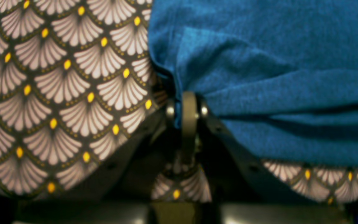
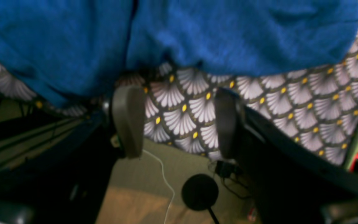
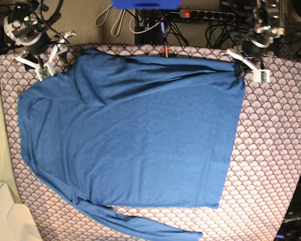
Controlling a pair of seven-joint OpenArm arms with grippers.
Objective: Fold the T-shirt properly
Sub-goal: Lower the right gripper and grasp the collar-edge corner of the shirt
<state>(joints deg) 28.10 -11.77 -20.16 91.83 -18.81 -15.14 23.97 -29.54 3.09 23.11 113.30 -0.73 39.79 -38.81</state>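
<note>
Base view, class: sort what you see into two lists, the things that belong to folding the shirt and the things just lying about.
Part of the job:
- T-shirt
- left tool, shut on the shirt's edge
- right tool, open

Lying about:
- scallop-patterned cloth under the shirt
- power strip behind the table
- cables

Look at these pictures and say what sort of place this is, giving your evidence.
Probably a robotics lab or test bench: a T-shirt lies on a patterned tablecloth, robot arms stand at two corners, and a power strip with tangled cables sits behind.
</note>
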